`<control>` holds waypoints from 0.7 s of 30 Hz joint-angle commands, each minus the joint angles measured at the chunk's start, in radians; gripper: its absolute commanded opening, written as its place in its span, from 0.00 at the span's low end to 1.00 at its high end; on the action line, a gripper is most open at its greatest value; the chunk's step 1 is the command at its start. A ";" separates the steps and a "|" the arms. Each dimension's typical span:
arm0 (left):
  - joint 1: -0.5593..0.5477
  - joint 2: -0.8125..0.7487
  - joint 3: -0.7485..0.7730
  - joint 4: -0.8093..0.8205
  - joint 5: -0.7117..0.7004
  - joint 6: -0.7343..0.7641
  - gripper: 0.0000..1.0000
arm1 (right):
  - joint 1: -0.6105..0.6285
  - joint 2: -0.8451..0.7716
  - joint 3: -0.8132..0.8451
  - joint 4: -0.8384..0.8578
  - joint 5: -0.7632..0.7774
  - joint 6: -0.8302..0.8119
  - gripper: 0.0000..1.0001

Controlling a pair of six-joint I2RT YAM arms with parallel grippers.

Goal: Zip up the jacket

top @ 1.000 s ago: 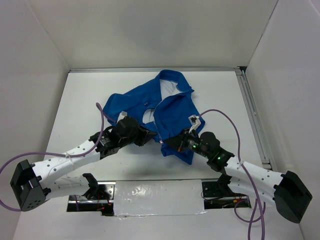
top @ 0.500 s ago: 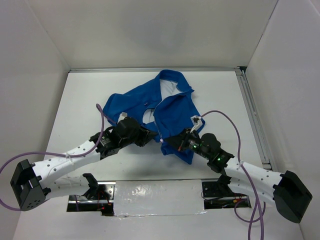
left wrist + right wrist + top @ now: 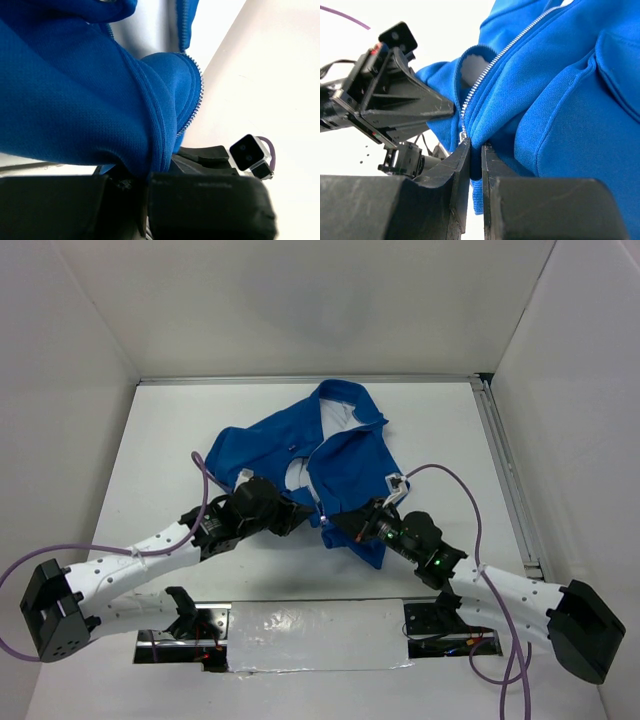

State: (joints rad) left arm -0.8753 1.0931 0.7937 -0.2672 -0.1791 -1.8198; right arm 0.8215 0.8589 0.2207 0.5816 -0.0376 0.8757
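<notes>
The jacket (image 3: 335, 445) lies crumpled in the middle of the counter (image 3: 160, 440), its front open and white lining showing near the collar. The right tool (image 3: 476, 167) has its fingers nearly closed, pinching the blue hem right beside the zipper teeth (image 3: 500, 54). The left tool (image 3: 145, 200) is a dark blur at the bottom of its wrist view. A fold of the hem runs down into the narrow gap between its fingers, apparently clamped. From above, both tips merge with the cloth, so neither grip can be read there.
</notes>
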 commanded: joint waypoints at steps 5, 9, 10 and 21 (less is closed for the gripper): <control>-0.010 -0.052 -0.016 0.025 -0.051 -0.056 0.00 | 0.021 -0.122 -0.024 0.061 0.042 -0.049 0.00; -0.011 -0.038 -0.011 0.071 -0.080 -0.087 0.00 | 0.031 -0.138 -0.020 0.055 0.044 -0.069 0.00; -0.010 -0.032 -0.004 0.091 -0.086 -0.085 0.00 | 0.033 -0.133 -0.017 0.047 0.044 -0.076 0.00; -0.010 -0.025 0.015 0.161 -0.097 -0.047 0.00 | 0.038 -0.100 -0.004 0.086 0.042 -0.083 0.00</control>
State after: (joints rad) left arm -0.8799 1.0645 0.7788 -0.1806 -0.2539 -1.8847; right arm 0.8467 0.7555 0.1886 0.5659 -0.0029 0.8059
